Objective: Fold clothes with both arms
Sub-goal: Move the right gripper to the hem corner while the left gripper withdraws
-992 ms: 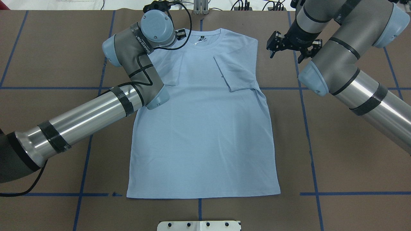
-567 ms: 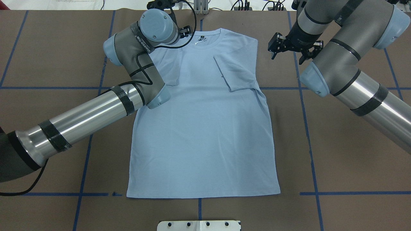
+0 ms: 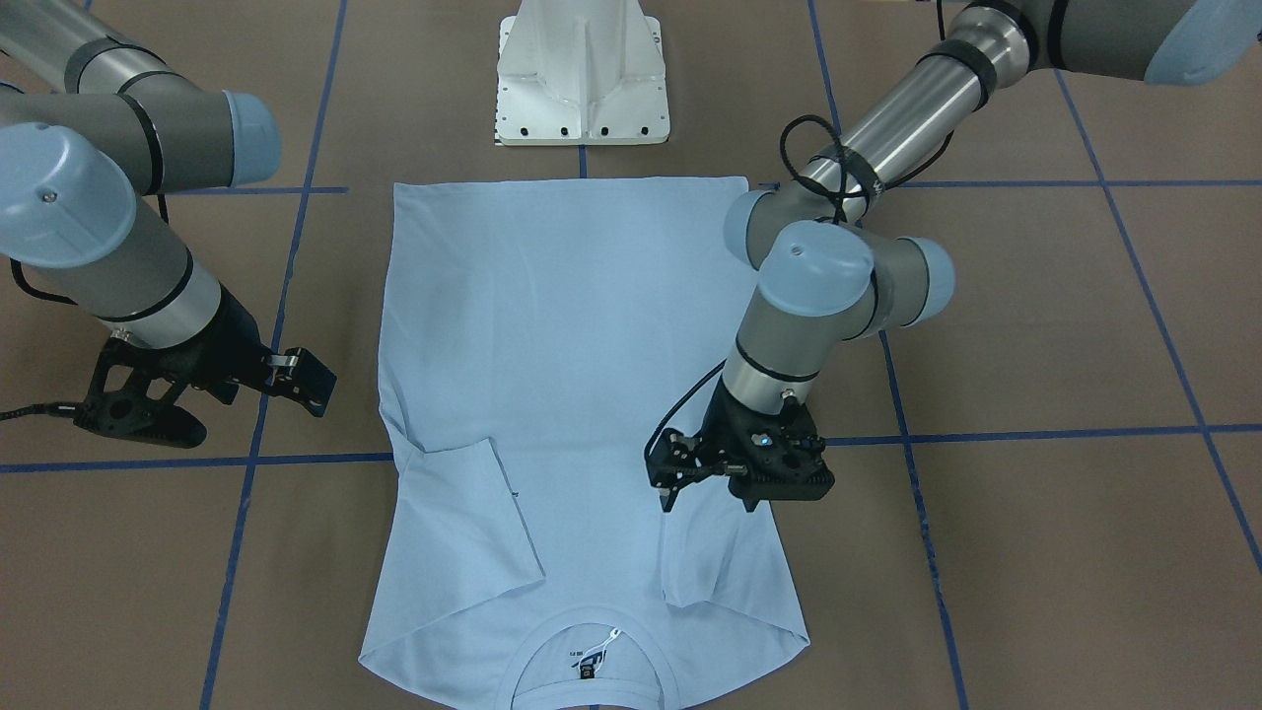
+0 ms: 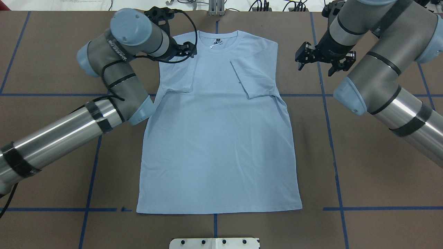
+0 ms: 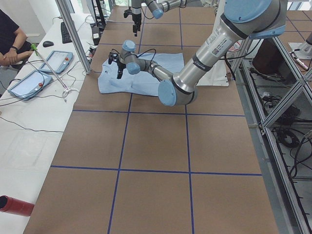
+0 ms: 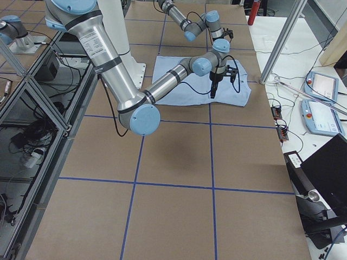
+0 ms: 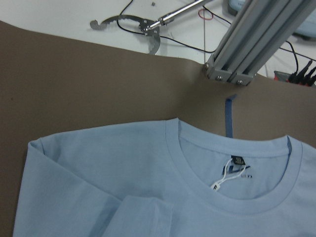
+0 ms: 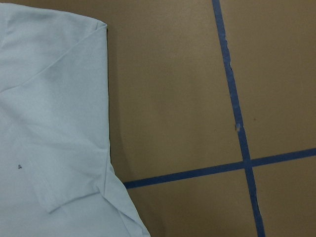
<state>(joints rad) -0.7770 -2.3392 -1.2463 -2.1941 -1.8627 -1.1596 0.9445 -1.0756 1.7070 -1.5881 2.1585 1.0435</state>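
T-shirt [image 4: 218, 138] lies centre frame: judged light, limp, non-slippery; best pinched at hem corners. Left end effector [image 3: 708, 480] and right end effector [image 4: 324, 62] both spread, empty.

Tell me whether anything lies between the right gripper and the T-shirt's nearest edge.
Nothing visible does. The right gripper hangs beside the T-shirt, off its folded-sleeve side; only bare brown table and a blue tape line lie between them. The right wrist view shows the same open stretch.
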